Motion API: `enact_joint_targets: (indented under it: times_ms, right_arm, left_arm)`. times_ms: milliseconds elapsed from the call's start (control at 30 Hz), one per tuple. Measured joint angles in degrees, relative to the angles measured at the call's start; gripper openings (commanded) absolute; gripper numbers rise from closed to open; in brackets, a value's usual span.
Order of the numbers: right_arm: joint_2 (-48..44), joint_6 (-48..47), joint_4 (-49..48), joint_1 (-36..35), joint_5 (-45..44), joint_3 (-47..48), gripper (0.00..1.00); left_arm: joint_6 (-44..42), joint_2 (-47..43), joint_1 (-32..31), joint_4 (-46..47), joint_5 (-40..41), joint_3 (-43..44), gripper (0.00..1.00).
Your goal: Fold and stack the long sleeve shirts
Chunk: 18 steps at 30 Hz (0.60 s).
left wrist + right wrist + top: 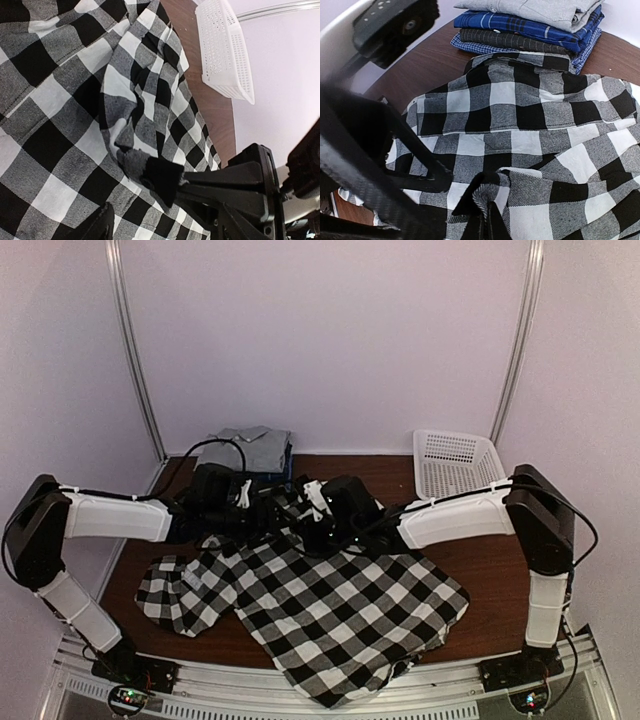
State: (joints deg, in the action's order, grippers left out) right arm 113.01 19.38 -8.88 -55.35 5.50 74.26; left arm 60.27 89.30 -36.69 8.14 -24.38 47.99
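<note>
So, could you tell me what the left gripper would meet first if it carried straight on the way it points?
Most likely the black-and-white check shirt, just beside the fold that the right gripper pinches. How far the left gripper is from the cloth is unclear.

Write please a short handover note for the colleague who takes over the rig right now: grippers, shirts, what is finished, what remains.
Left gripper: open, over the far part of the black-and-white check shirt, holding nothing.
Right gripper: shut on a bunched fold of that shirt.
Check shirt: spread out unfolded on the near part of the table.
Stack: folded shirts at the far left, grey shirt on top, blue ones under it.
Done: the stack.
To do: fold the check shirt and put it on the stack.
</note>
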Motion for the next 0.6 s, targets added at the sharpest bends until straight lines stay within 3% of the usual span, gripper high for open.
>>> enact_joint_targets:
  times_ms: [600]
  right_arm:
    - [0.9,-3.1,0.2,-3.0,-2.6,-0.1,0.05]
  left_arm:
    - [1.7,5.8,0.4,3.3,0.1,0.0,0.59]
